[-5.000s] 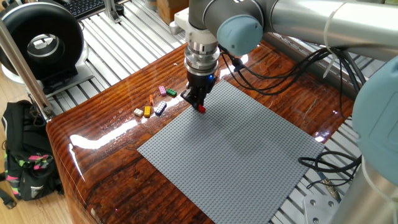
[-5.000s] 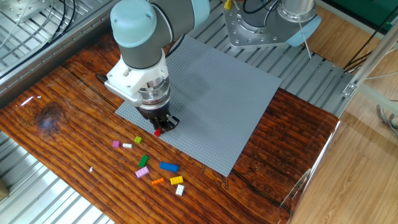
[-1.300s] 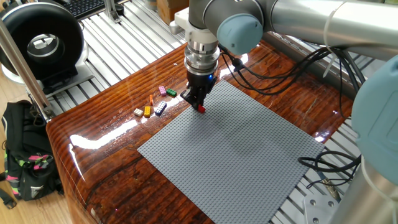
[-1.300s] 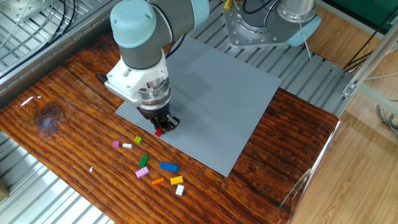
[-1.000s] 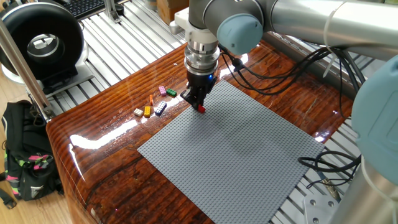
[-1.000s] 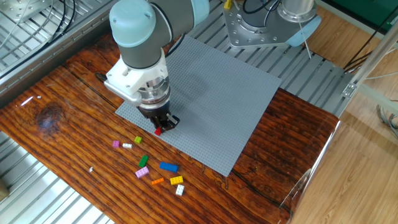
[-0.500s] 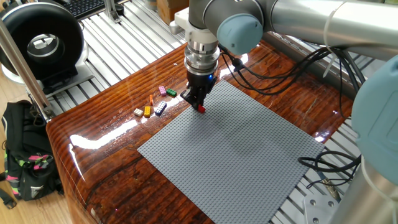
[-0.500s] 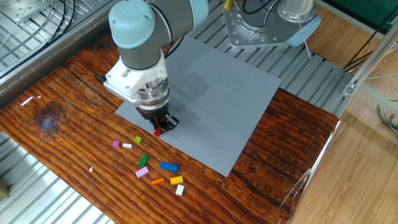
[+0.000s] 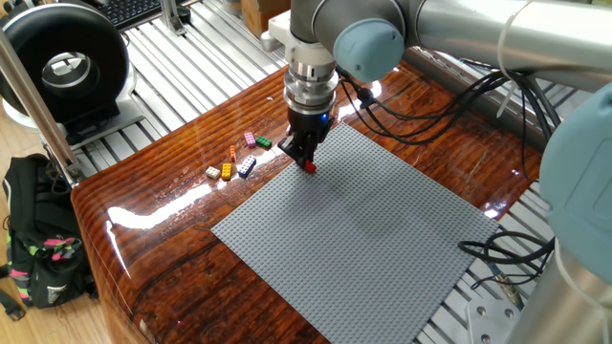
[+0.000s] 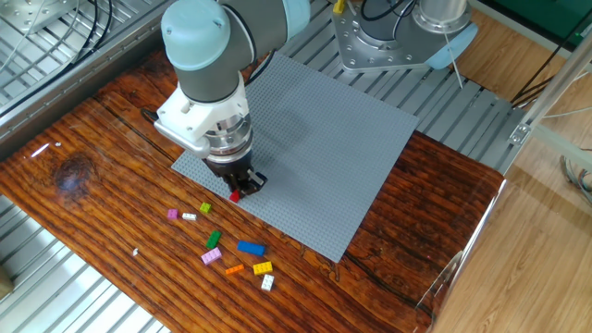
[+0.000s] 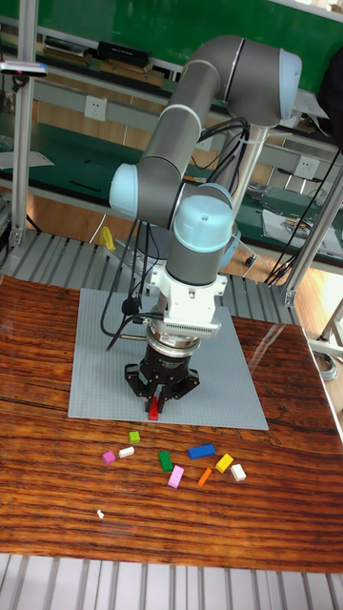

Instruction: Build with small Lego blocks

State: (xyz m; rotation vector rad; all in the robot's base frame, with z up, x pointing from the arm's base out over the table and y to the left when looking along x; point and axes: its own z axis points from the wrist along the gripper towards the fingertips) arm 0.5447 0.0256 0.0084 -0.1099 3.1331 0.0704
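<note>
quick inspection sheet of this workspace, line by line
surface: glossy wooden table with a grey baseplate laid flat on it.
job's things: red brick in the pincer at the baseplate's edge; loose bricks lie scattered on the wood beside it.
clutter: nothing seen.
grippers: pincer points straight down, shut on the red brick.
cables: black cables trail off the arm across the table's far side.
surroundings: black backpack on the floor.

arm: still in the same spot near the loose bricks [image 10: 239,255], at the baseplate's edge
gripper [image 10: 235,192]: still too, no visible movement
red brick [image 10: 234,196]: stayed put between the fingers
</note>
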